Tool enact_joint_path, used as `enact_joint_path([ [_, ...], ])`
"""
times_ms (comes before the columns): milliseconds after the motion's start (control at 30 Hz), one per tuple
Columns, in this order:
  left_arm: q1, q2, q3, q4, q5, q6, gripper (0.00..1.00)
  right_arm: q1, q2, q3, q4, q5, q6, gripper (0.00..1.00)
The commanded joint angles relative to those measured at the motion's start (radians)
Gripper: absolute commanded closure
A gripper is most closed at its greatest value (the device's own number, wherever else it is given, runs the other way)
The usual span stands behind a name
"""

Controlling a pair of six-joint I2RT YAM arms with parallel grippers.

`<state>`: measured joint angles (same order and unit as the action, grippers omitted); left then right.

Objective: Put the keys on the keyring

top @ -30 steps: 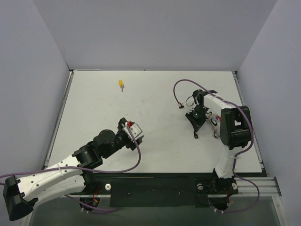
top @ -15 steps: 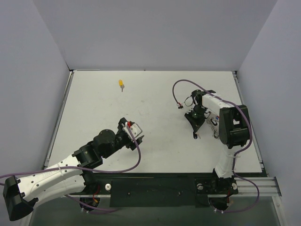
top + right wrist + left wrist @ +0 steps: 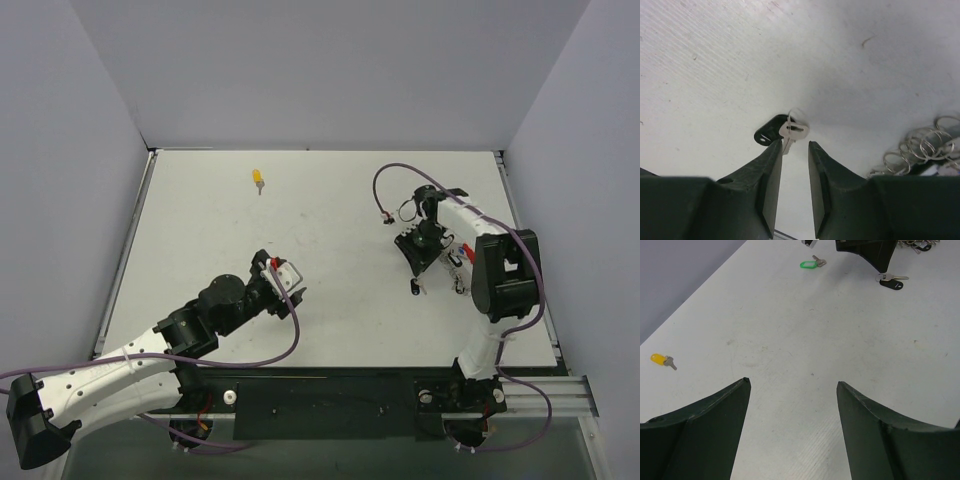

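Observation:
The black key, with a silver blade and a small wire ring through its head, lies on the table just beyond my right gripper. That gripper's fingers stand a narrow gap apart, and the key's blade sits at the left fingertip. In the top view the gripper points down at the black key. A pile of silvery rings, the keyring, lies to the right. The green key and yellow key lie apart on the table. My left gripper is open and empty.
The white table is walled on three sides. The yellow key lies at the far left. My left gripper hovers high at the near middle. A purple cable loops over the right arm.
My right arm has shifted slightly to the right over the black key. The left arm and the keys have not moved.

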<state>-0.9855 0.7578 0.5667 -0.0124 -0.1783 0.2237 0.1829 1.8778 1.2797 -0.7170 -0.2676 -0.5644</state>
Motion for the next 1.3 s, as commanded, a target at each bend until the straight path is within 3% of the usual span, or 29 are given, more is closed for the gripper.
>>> enact_joint_path([
  [0, 0.011, -0.002, 0.004, 0.015, 0.014, 0.008, 0.20, -0.031, -0.103, 0.029, -0.068, -0.022, -0.003, 0.75],
  [200, 0.024, -0.008, 0.015, -0.023, 0.019, -0.024, 0.20, -0.106, -0.241, 0.003, -0.076, -0.071, -0.029, 0.68],
  [300, 0.041, -0.014, 0.027, -0.027, 0.031, -0.056, 0.18, -0.215, -0.334, -0.003, -0.078, -0.151, -0.051, 0.64],
  [433, 0.158, -0.009, 0.058, -0.031, 0.129, -0.212, 0.11, -0.347, -0.393, 0.006, -0.055, -0.281, -0.017, 0.51],
  [567, 0.310, 0.001, 0.081, -0.020, 0.236, -0.328, 0.10, -0.405, -0.352, 0.015, -0.065, -0.308, 0.032, 0.48],
  [967, 0.327, -0.014, 0.078, -0.041, 0.189, -0.271, 0.10, -0.404, -0.342, -0.125, -0.009, -0.035, 0.072, 0.50],
  [1267, 0.327, -0.012, 0.071, -0.035, 0.197, -0.264, 0.10, -0.231, -0.261, -0.117, 0.106, 0.215, 0.211, 0.57],
])
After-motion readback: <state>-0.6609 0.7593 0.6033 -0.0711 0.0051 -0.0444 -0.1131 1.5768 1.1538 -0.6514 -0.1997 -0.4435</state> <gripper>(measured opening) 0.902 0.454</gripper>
